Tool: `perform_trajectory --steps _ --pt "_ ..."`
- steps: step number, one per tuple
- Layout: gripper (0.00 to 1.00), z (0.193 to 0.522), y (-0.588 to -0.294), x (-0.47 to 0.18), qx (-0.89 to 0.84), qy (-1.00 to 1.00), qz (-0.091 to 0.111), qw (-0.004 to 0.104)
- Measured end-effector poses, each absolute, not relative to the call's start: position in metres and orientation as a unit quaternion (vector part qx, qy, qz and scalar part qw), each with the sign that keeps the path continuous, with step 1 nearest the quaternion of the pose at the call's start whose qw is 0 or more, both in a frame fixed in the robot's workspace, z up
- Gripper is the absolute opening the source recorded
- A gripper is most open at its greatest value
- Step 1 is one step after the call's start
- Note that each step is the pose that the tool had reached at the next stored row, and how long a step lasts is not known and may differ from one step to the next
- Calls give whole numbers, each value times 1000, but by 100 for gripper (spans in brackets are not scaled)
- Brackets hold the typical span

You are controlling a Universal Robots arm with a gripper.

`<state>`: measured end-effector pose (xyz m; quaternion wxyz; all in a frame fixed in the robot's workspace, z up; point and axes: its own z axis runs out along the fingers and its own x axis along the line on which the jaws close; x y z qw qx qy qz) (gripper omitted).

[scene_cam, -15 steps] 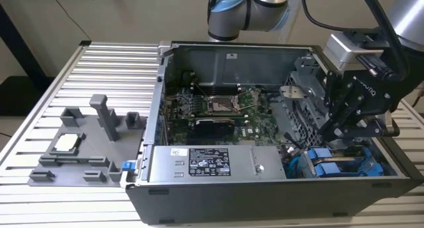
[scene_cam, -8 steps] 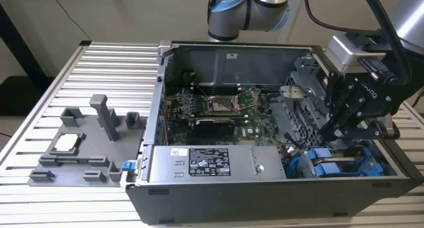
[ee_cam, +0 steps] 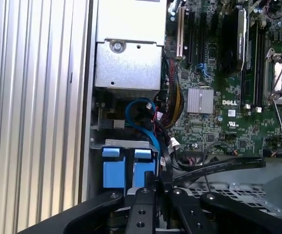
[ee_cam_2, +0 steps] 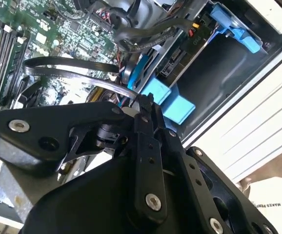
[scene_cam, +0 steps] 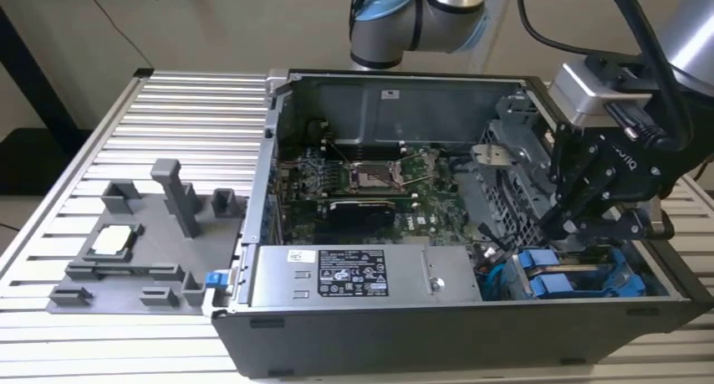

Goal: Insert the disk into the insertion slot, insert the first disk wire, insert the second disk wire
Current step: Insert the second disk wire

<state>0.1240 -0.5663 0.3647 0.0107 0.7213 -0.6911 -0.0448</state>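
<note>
Exterior view shows your gripper down inside the open computer case, its fingers together on a flat black cable just above the blue carrier tabs of the disk, which sits in the drive cage slot beside the motherboard.

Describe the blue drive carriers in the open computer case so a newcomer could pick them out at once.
Start at the open computer case on the ribbed metal table. Go to its front corner on the exterior view's right, past the grey box with the black-and-white sticker, just below the black pincer. The blue drive carriers sit side by side there, the only bright blue plastic blocks among grey metal and green board.
</note>
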Motion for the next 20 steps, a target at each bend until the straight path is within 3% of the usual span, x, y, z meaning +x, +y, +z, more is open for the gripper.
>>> perform_trajectory --steps 9,20 --pt "16 364 -576 143 721 -691 -53 13" --pt "16 359 -581 160 721 -690 -67 -2"
